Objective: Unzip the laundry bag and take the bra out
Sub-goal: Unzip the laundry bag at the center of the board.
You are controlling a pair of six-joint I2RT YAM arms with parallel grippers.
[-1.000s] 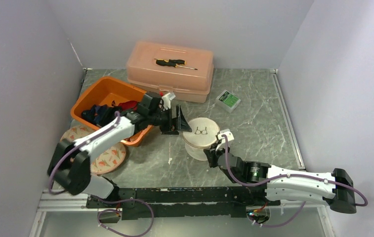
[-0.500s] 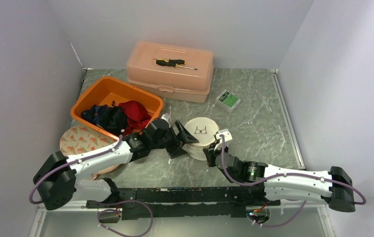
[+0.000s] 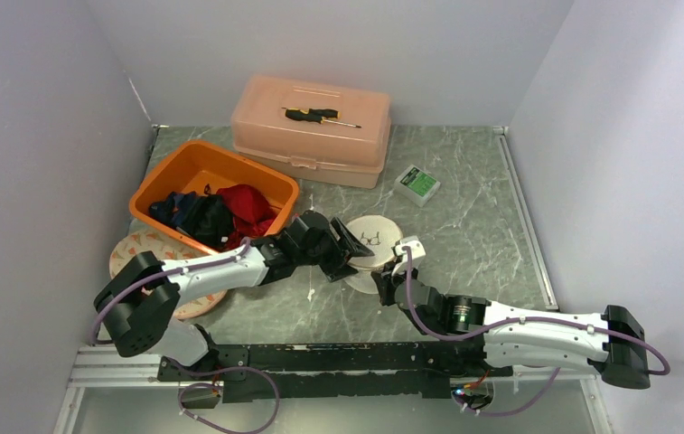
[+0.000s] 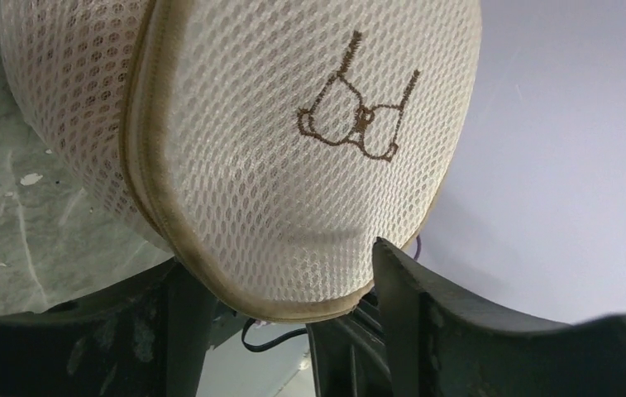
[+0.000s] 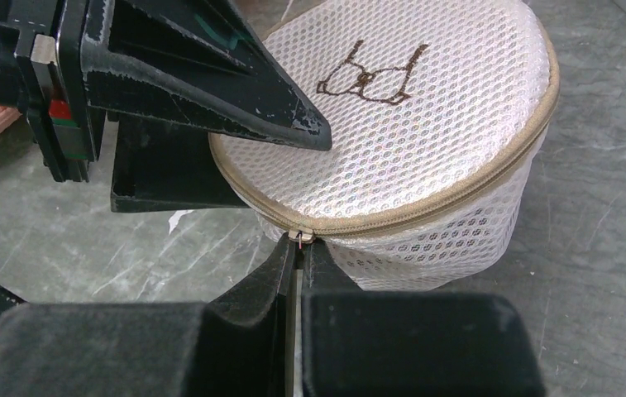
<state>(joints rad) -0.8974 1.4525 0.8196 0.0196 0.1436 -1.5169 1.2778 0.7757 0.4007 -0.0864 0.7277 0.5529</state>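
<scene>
Round white mesh laundry bag (image 3: 372, 237) sits mid-table, still zipped with nothing removed, the left gripper (image 4: 280, 265) spread wide around its 9 o'clock rim and the right gripper (image 5: 297, 248) pinching the small metal zipper pull (image 5: 298, 237) at 5 o'clock.

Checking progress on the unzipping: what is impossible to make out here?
- Bra: no view shows it; the laundry bag mesh hides it.
- Zipper pull: right wrist view, mostly buried inside the shut right claw.
- Bag's left edge: top view, covered by the left claw.
</scene>
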